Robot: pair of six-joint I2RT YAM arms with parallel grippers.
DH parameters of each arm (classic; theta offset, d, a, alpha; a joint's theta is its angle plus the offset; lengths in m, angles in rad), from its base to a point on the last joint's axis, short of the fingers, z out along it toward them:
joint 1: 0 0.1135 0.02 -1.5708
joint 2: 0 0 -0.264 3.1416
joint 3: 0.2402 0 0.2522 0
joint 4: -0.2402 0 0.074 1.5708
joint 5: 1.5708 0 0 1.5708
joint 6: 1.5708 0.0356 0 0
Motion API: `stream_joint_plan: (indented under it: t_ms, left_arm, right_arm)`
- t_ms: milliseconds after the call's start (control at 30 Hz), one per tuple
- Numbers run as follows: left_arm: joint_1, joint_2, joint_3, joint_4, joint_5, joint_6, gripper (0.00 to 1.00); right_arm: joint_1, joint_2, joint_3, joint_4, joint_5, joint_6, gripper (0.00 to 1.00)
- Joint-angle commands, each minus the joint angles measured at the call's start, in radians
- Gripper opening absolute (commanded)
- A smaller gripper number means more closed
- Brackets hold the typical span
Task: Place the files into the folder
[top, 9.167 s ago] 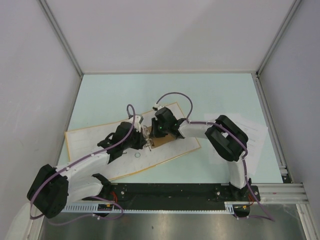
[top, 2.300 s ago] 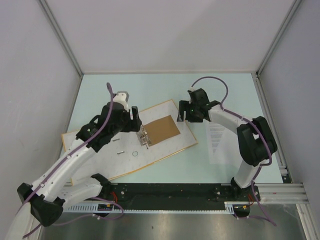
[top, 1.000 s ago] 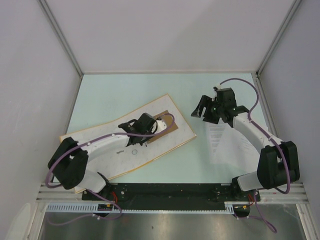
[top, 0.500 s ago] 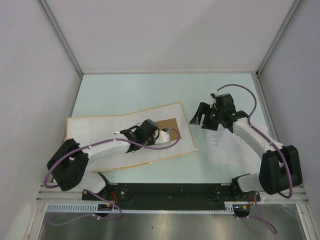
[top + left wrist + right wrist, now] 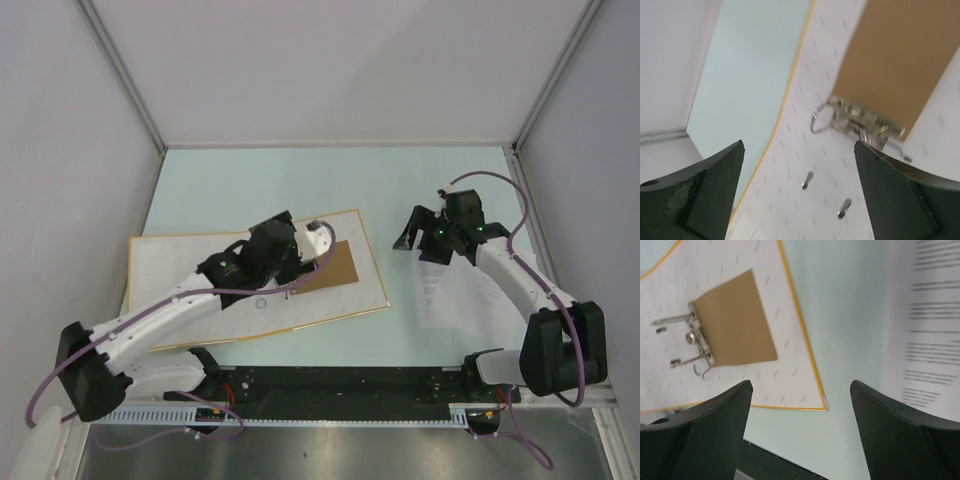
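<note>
Pale green tabletop [image 5: 300, 190] carries the open folder [image 5: 170, 265] at your left, whitish inside up. Your left gripper [image 5: 797, 147], pressed together a second ago, now hovers over the ring clip [image 5: 860, 122] with fingers spread wide. Your right gripper [image 5: 801, 387] stays spread and empty over the strip between folder and files [image 5: 445, 300], which still lie flat just right of the folder.
</note>
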Motion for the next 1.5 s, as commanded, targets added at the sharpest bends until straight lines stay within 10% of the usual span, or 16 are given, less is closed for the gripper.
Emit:
stream_joint_plan:
  t_ms: [0,200,367,700,1467]
  left_arm:
    - [-0.018,-0.116,0.236,-0.035,0.087,-0.245,0.94]
    - [-0.025,0.026,0.318,0.381,0.420,-0.753,0.77]
    - [-0.068,0.440,0.454,0.574,0.579,-1.037,0.70]
    - [-0.261,1.058,0.980,0.510,0.547,-1.125,0.61]
    - [-0.266,1.343,1.185,0.453,0.371,-1.246,0.61]
  right_arm:
    - [-0.116,-0.103,0.034,-0.144,0.165,0.001,0.85]
    - [-0.375,-0.172,0.019,-0.206,0.325,-0.005,0.85]
    - [-0.616,-0.166,-0.049,-0.133,0.412,0.004,0.85]
    - [-0.796,-0.204,-0.174,-0.059,0.475,-0.058,0.86]
    - [-0.908,-0.098,-0.297,0.085,0.313,-0.051,0.87]
